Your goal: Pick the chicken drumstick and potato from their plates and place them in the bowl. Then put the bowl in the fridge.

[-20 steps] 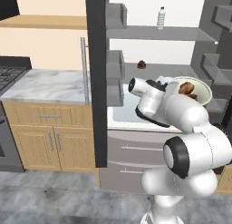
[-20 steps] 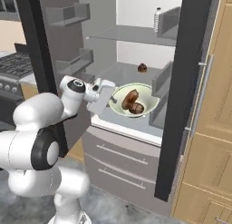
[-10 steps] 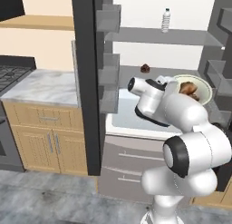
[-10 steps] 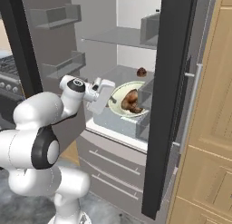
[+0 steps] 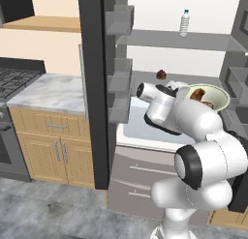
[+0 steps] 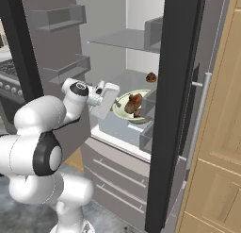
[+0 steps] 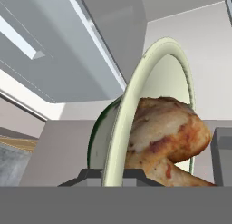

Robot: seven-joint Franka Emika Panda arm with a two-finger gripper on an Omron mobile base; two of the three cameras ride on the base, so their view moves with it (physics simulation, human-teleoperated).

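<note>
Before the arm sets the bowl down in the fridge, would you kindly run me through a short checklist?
1. Gripper shut on the bowl rim: ok.
2. Chicken drumstick inside the bowl: ok.
3. Potato in the bowl: cannot tell, brown pieces overlap.
4. Fridge door open: ok.
5. Bowl already resting on the shelf: cannot tell.
6. Small dark item at the back stands apart from the bowl: ok.
</note>
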